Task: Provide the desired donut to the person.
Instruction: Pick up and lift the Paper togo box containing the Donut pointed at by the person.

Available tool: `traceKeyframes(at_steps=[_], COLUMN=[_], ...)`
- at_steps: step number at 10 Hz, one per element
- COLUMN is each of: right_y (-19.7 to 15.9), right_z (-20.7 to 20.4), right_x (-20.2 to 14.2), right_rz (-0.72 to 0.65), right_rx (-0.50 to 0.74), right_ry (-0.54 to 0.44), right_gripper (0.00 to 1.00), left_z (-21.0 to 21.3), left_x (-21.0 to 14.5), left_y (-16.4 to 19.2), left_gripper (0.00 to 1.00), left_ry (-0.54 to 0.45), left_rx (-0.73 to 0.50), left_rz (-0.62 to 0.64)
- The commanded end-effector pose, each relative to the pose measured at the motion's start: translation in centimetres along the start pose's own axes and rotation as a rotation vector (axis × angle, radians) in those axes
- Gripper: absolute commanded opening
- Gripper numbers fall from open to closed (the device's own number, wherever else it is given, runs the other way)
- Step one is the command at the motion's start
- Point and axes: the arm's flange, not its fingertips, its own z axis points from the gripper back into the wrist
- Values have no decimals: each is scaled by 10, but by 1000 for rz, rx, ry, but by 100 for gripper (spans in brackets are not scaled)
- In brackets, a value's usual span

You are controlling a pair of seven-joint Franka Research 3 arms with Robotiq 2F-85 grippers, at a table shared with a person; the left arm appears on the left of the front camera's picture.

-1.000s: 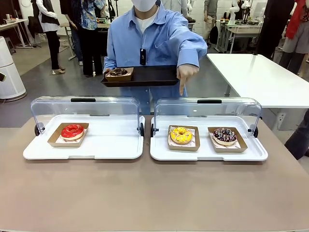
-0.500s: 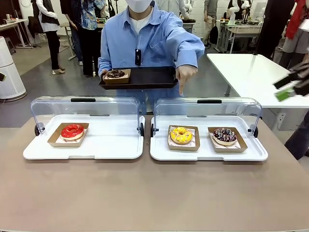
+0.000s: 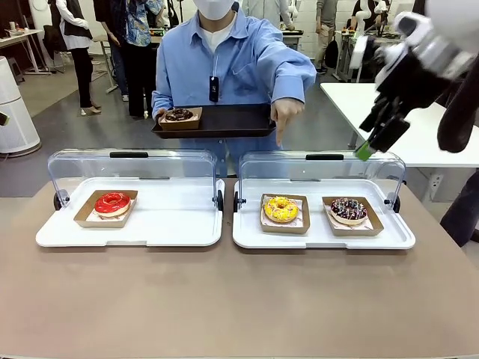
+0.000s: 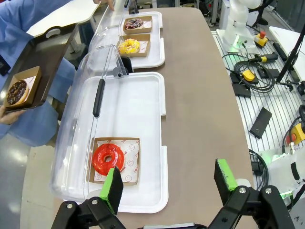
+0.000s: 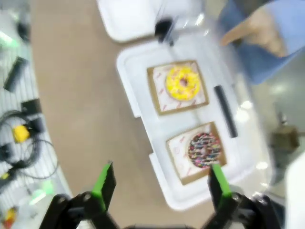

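The right gripper (image 5: 160,187) is hanging with jaws spread wide and nothing between them, above the right white tray (image 3: 247,238), by its raised clear lid (image 3: 322,168). The left gripper (image 4: 169,180) is likewise standing open and empty, facing the red donut (image 4: 107,159). The yellow donut (image 3: 281,209) is sitting in the right white tray, just beside the sprinkled chocolate donut (image 3: 348,209). The person (image 3: 232,60) is pointing a hand (image 3: 285,116) down toward the yellow donut while holding a black tray (image 3: 232,120).
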Motion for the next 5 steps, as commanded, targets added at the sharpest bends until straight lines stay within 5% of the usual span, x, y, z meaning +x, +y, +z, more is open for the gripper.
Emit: traceKeyframes(at_steps=[1, 5], right_y=[-21, -19], right_z=[-25, -66], right_x=[1, -4], right_rz=[18, 97], right_rx=[85, 165], right_ry=[156, 210], right_gripper=[100, 100], left_z=[1, 1], left_x=[1, 1], left_y=[0, 0], left_gripper=[100, 100], left_ry=[-9, -9], left_rx=[10, 10], left_rz=[3, 3])
